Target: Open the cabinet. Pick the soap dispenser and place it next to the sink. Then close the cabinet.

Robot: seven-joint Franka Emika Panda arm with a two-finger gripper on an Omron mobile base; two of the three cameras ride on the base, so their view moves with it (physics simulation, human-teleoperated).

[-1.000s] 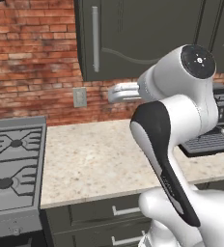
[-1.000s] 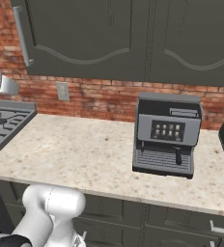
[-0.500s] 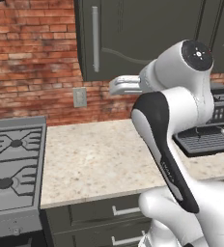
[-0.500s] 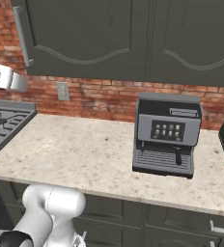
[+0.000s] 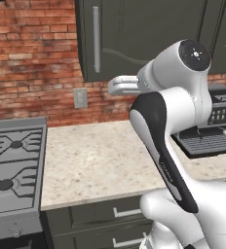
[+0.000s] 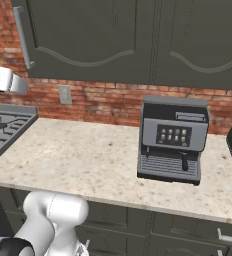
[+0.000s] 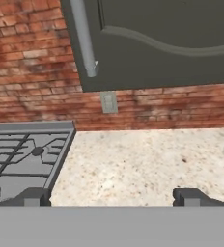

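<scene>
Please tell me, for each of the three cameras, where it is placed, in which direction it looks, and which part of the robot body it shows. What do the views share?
Left base view: behind the arm's left, facing the brick wall; the white arm rises at lower right, before the cabinet, stove and coffee machine.
Right base view: behind the arm's right, over the counter; white arm at lower left.
Hand view: on the hand, facing the wall; the open end effector shows two dark tips at the bottom.
Shared: cabinet handle, wall outlet, stove and counter.
</scene>
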